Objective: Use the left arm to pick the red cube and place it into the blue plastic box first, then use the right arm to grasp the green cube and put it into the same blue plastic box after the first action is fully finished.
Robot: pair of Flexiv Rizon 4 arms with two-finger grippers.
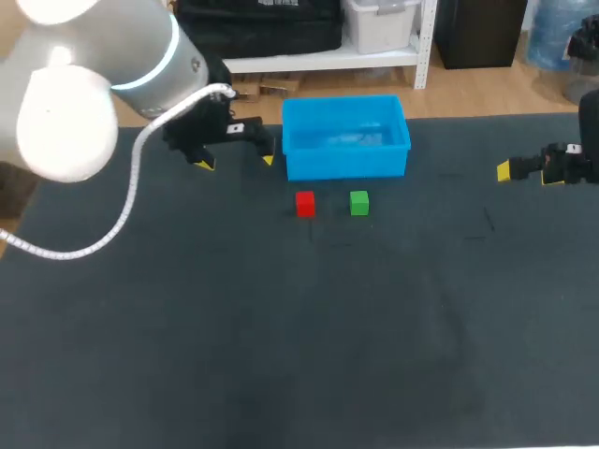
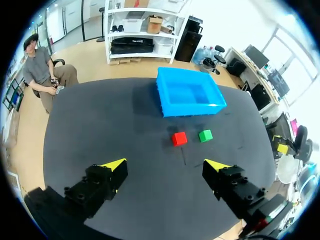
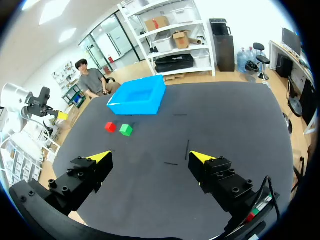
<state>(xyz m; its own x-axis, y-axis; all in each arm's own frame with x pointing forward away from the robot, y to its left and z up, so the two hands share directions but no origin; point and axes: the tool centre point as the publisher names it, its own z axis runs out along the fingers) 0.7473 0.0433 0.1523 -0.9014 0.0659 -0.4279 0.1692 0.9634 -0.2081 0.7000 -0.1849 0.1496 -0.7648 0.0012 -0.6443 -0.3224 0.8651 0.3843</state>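
A red cube (image 1: pixel 305 203) and a green cube (image 1: pixel 359 202) sit side by side on the dark table, just in front of the blue plastic box (image 1: pixel 345 137). My left gripper (image 1: pixel 236 162) hangs open to the left of the box, empty. In the left wrist view the red cube (image 2: pixel 179 138), green cube (image 2: pixel 205 135) and box (image 2: pixel 189 93) lie well ahead of the open left gripper (image 2: pixel 166 166). My right gripper (image 1: pixel 524 171) is open at the far right edge. Its wrist view shows the red cube (image 3: pixel 110 127), green cube (image 3: pixel 126 130) and box (image 3: pixel 138 96) far ahead of the right gripper (image 3: pixel 149 157).
The box looks empty inside. Dark table surface (image 1: pixel 299 337) spreads wide in front of the cubes. A white cable (image 1: pixel 126 210) loops from my left arm over the table's left side.
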